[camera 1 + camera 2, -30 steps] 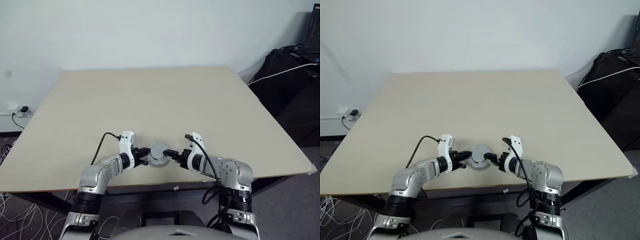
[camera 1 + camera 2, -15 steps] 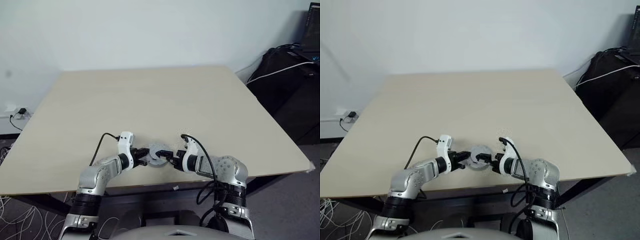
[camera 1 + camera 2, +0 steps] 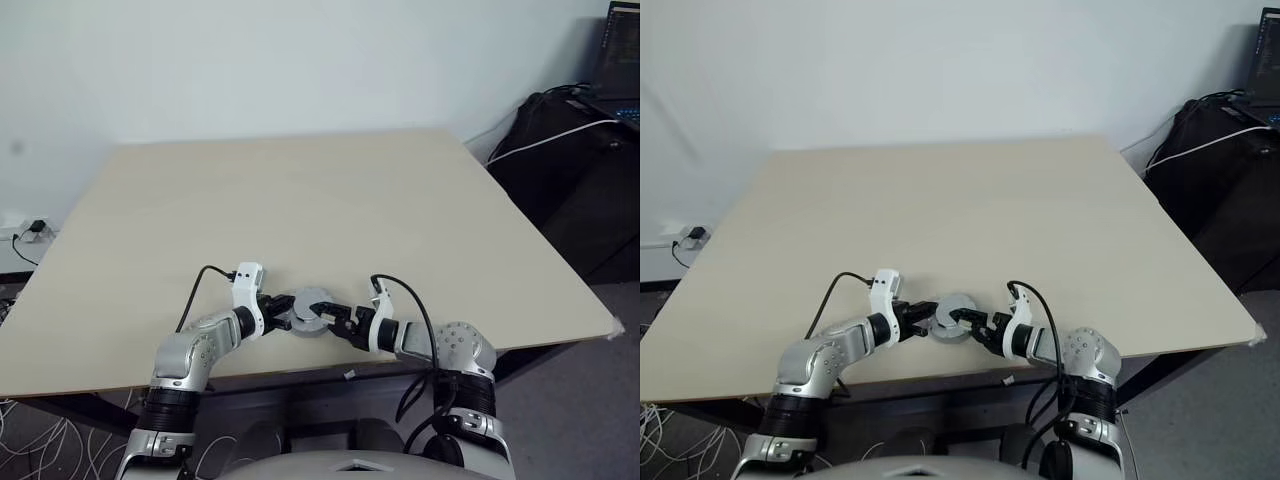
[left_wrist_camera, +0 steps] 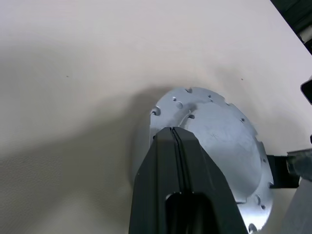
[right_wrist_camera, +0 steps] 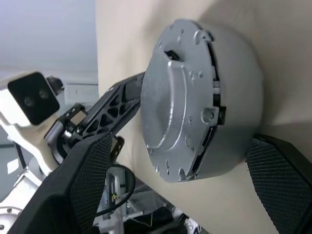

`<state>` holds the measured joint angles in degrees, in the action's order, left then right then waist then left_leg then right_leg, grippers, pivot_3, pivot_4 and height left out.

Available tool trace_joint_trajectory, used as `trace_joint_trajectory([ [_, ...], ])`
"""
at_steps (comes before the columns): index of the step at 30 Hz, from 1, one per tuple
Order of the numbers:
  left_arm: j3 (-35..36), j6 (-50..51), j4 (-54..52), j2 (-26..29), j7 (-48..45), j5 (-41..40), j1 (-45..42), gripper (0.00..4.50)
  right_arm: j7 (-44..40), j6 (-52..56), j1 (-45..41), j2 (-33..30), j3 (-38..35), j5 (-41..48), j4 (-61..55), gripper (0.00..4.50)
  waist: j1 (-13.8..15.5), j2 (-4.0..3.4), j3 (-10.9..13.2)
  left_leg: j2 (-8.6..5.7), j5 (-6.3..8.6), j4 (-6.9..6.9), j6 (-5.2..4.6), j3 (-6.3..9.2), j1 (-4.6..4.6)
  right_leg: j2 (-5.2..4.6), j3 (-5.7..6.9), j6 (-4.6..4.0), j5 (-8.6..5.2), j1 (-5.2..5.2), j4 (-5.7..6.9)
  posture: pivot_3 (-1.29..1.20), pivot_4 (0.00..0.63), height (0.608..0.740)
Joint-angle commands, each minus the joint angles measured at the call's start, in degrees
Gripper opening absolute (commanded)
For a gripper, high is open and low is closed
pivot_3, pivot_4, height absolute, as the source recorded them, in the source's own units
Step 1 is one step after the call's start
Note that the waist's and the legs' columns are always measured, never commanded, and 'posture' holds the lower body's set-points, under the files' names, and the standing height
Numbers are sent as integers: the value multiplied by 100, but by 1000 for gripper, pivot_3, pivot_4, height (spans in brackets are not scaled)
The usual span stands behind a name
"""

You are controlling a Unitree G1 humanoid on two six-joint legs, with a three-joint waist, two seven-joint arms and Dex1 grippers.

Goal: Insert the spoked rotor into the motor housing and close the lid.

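Lid (image 5: 165, 107) sits on the housing (image 5: 234, 97) near the table's (image 3: 300, 200) front edge, between both arms. My left gripper (image 4: 174, 134) has fingers pressed together, tip at the housing's side, by its rim. My right gripper (image 5: 175, 183) is spread wide, one finger (image 5: 85, 180) to each side of the housing; I cannot tell if they touch it.

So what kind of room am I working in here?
Probably an office or lab workroom. There's a plain light wooden table against a bare white wall, a wall socket with loose cables on the floor, and dark bags with a laptop to the right.
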<state>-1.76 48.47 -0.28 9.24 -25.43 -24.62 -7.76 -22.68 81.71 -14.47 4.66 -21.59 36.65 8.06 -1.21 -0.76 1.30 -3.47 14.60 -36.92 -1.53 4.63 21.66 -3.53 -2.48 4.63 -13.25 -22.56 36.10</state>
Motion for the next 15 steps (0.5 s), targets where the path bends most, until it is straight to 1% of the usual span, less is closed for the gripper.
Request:
trace_joint_trajectory([
  [1, -296, 110, -10, -88, -96, -5, 28, 0, -224, 172, -214, 296, 222, 529, -410, 4474, -2, 0, 1, 0, 0, 2, 0, 0, 1, 0, 0, -5, 3, -2, 0, 0, 0, 740],
  [6, -280, 94, -4, -140, -111, 49, 38, 0, -6, 8, -275, 561, 220, 378, -374, 4474, -25, -2, 3, 3, 1, 2, 2, 0, 2, 2, 1, -7, 4, -5, 0, 0, 0, 740],
  [9, -265, 93, -7, -159, -119, 71, 44, 0, 320, -289, -290, 720, 134, 235, -337, 4474, -32, -3, 3, 3, 1, 0, 4, -1, 2, 1, 0, -1, -1, -3, 0, 0, 0, 740],
  [15, -245, 98, -20, -158, -130, 94, 68, 0, 772, -486, -310, 895, -73, 385, -381, 4474, -18, -10, 8, 1, 1, -4, 6, 0, 2, 0, -1, 0, 0, -2, 0, 0, 0, 740],
])
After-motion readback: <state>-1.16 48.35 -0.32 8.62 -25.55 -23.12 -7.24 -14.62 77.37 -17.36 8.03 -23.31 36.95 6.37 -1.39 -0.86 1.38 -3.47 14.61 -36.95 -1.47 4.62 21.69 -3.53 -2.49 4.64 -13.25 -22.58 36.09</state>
